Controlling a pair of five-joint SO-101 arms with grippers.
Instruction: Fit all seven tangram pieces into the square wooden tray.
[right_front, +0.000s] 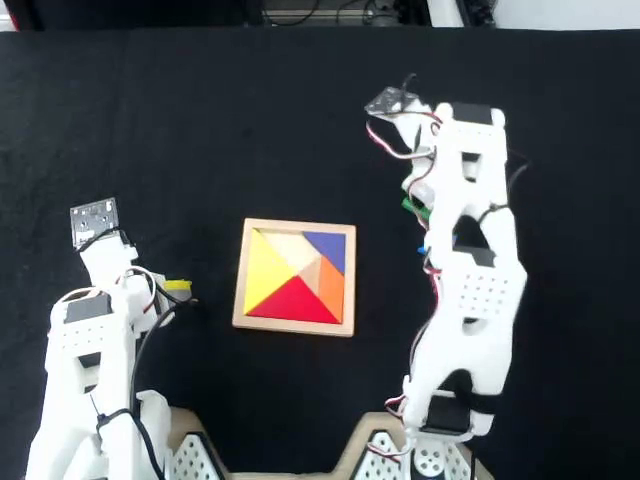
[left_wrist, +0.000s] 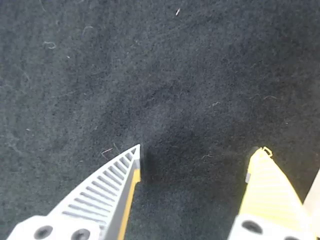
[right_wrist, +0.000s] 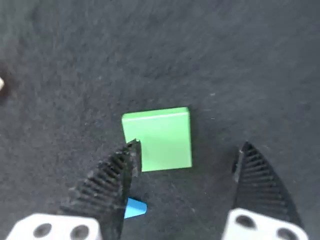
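Observation:
The square wooden tray (right_front: 295, 328) lies in the middle of the black cloth. Inside it sit a yellow triangle (right_front: 262, 272), a red triangle (right_front: 295, 301), a blue triangle (right_front: 331, 248), an orange piece (right_front: 332, 284) and a small light-orange triangle (right_front: 297, 251). A green square piece (right_wrist: 159, 138) lies flat on the cloth to the right of the tray, seen as a green sliver (right_front: 413, 207) under the right arm. My right gripper (right_wrist: 189, 152) hangs open just above it, one finger over the square's edge. My left gripper (left_wrist: 199, 152) is open over bare cloth, left of the tray (right_front: 180, 293).
A small blue bit (right_wrist: 135, 208) peeks out beneath one right finger; what it is cannot be told. The right arm's white body (right_front: 470, 290) stretches along the tray's right side. Black cloth covers the table all around.

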